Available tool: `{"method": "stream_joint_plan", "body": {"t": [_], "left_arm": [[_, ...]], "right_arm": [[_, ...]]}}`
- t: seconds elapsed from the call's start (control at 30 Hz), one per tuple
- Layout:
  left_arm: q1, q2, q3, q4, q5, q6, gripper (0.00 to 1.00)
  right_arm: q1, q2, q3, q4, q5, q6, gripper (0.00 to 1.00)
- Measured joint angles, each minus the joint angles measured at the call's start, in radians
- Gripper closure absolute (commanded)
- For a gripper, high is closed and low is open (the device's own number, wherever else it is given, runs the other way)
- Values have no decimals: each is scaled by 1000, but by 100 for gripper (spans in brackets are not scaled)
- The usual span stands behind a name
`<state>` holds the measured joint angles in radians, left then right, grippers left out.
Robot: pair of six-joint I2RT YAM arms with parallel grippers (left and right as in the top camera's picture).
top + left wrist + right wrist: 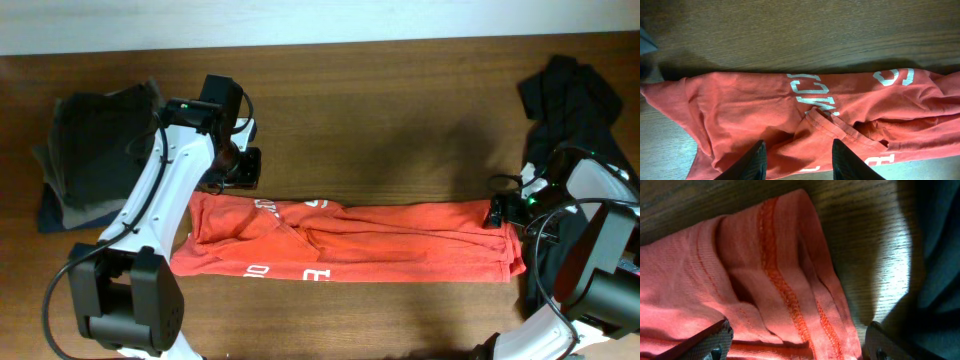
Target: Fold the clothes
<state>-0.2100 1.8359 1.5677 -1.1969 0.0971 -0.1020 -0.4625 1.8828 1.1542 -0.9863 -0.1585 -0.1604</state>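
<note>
Shirt (340, 240) lies across middle of table (400, 110) as long narrow band, lettering up. My read: lengthwise fold done, cross fold pending.
Dark folded stack (90, 150) sits left of shirt. Black garment (570, 95) is heaped beyond shirt's right end. Probably finished pile and waiting pile.
My left claw (798, 148) hangs over shirt's left end, partly open, cloth beneath tips, nothing pinched.
My right claw (799, 330) is over shirt's right hem, spread wide, empty.

Red-orange T-shirt (400, 245) with white block lettering, black garment (570, 90), brown wood-grain table (400, 110).
</note>
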Motion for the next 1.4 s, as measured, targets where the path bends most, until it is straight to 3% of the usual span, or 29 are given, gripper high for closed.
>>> {"method": "stream_joint_plan", "body": {"t": [0.17,0.23,0.3,0.33,0.57,0.77,0.93,1.4], "left_arm": [[0,0,0,0,0,0,58],[0,0,0,1,0,0,58],[0,0,0,0,0,0,57],[0,0,0,1,0,0,58],[8,0,0,8,1,0,57],[88,0,0,8,3,0,58],[100,0,0,8,3,0,58],[100,0,0,8,3,0,57]], "right_arm": [[0,5,-18,-9,-13,6,48],[0,5,-25,-14,-21,5,78],[0,5,-34,-18,-32,11,93],[0,7,-39,-19,-36,10,96],[-2,30,53,-132,-58,32,96],[-37,46,455,-290,-19,88,96],[-32,45,551,-362,19,113,96],[465,45,534,-431,30,164,96]]}}
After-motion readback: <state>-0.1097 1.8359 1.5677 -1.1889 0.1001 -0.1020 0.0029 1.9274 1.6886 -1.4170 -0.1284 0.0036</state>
